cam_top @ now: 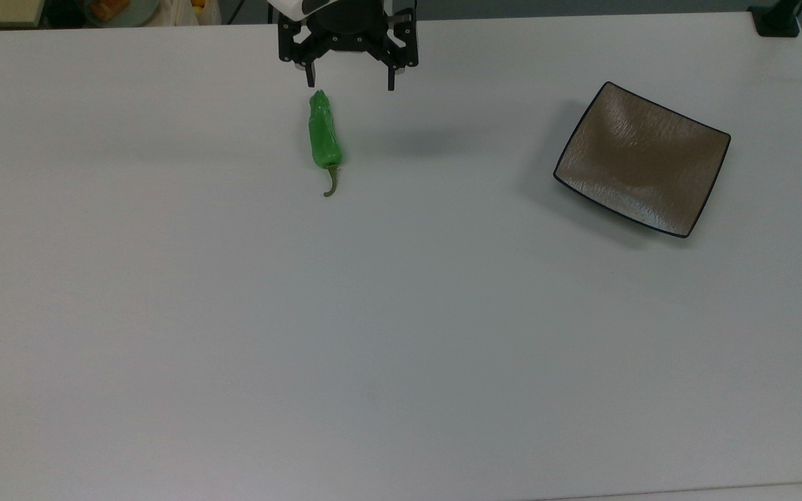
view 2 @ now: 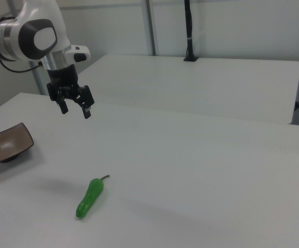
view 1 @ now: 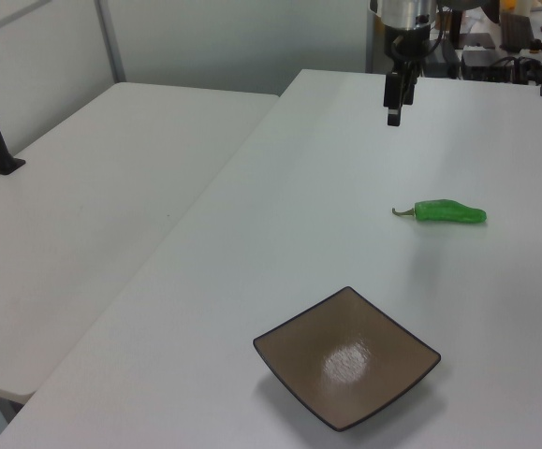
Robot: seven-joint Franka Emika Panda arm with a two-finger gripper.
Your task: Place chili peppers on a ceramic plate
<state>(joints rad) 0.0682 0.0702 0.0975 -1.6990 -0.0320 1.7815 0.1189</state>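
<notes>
White rounded arm [view 2: 33, 31], grey joint caps; black two-finger gripper [view 2: 75, 110].

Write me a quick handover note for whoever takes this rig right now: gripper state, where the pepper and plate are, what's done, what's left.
Gripper: jaws open, holding nothing, raised above the table.
Chili pepper: lying flat on the table, stem toward the top view's bottom.
Ceramic plate: holds nothing, well off to the top view's right of the pepper.
Done: nothing grasped yet.
Left: descend, grasp the pepper, carry it to the plate, release.
</notes>
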